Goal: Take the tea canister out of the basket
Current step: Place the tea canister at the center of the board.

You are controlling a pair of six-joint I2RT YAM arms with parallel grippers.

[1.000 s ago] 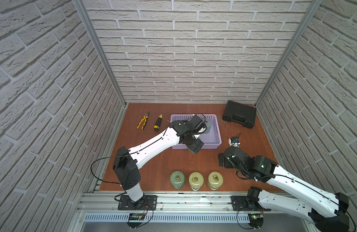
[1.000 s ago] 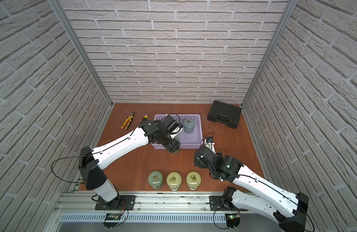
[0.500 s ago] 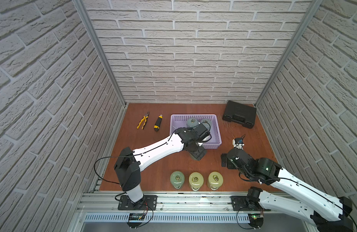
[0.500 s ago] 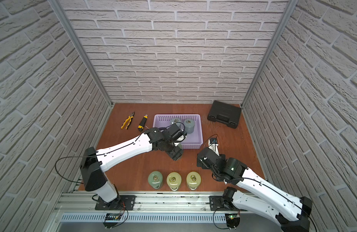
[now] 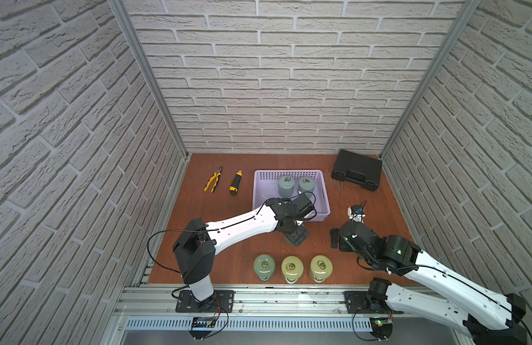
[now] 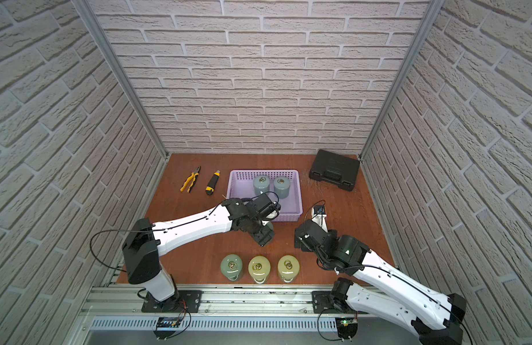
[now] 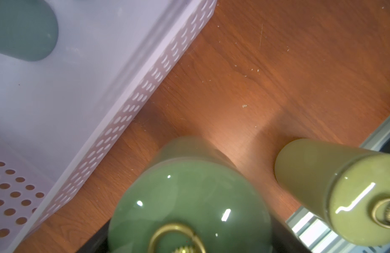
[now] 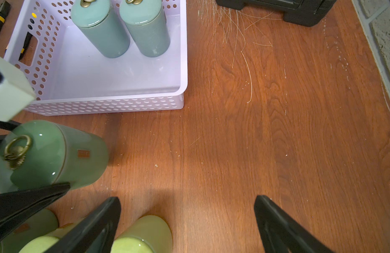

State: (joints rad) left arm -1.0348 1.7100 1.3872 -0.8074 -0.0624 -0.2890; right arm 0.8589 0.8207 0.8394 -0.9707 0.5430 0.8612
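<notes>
While I stand before this small cell, I see the left pincer (image 5: 294, 236) clenched on the green tea canister (image 8: 51, 157). The canister is outside the lavender basket (image 5: 288, 173), just beside its near wall and over the wood. Whether its bottom touches the wood, I cannot tell. The right pincer (image 8: 187, 198) is released, with its jaws spread wide over a bare part of the worktop (image 5: 375, 209), near the basket's right corner and apart from everything. The worktop is reddish-brown wood with visible grain and small pale specks on it. Thin light scratches (image 8: 244, 54) run on it in front of the black case (image 5: 356, 169), which lies in the far right corner. Inside the basket two grey-blue canisters (image 5: 296, 185) stand upright side by side near the far wall, and the rest of its floor is bare. Left of the basket lie yellow-handled pliers (image 5: 213, 182) and a yellow and black utility knife (image 5: 235, 186), close together but apart. Near the front edge three greenish canisters (image 5: 292, 267) stand in a row. Walls with a whitish brick pattern (image 5: 273, 74) close the place on three sides. A metal rail (image 5: 288, 295) along the front carries the bases of both arms.
</notes>
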